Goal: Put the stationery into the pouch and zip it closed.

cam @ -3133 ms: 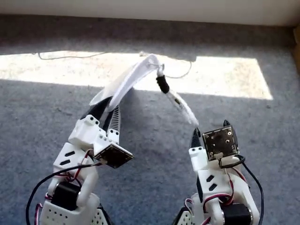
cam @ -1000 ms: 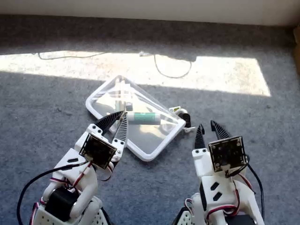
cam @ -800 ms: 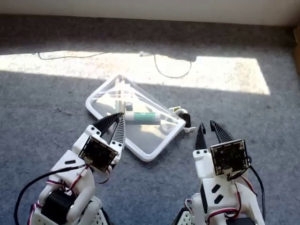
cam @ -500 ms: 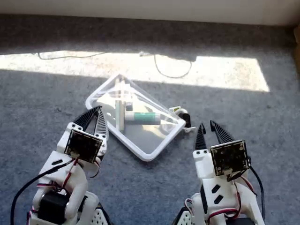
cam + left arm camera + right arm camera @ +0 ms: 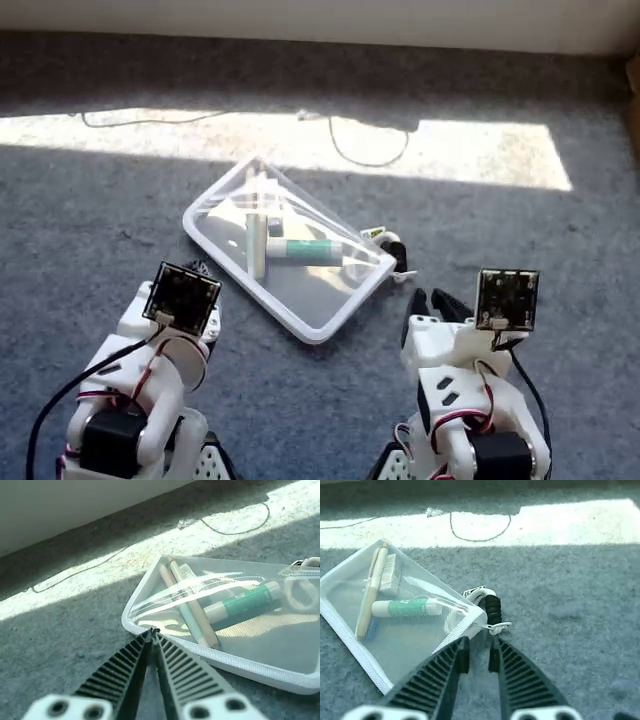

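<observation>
Both arms have drawn back and folded over their bases, and the pouch (image 5: 300, 295), held up between them earlier, now lies flat on the grey carpet (image 5: 520, 250). Inside it lie pencils (image 5: 257, 232) and a green-banded stick (image 5: 300, 250). One corner of the pouch sits just ahead of the left gripper (image 5: 152, 634), whose fingers are pressed together on nothing. The zipper pull (image 5: 496, 626) with its black ring (image 5: 493, 611) lies just beyond the right gripper (image 5: 479, 647), whose fingers stand a narrow gap apart and empty. Farther past both sets of fingertips, a thin cable (image 5: 360, 155) crosses the sunlit strip.
</observation>
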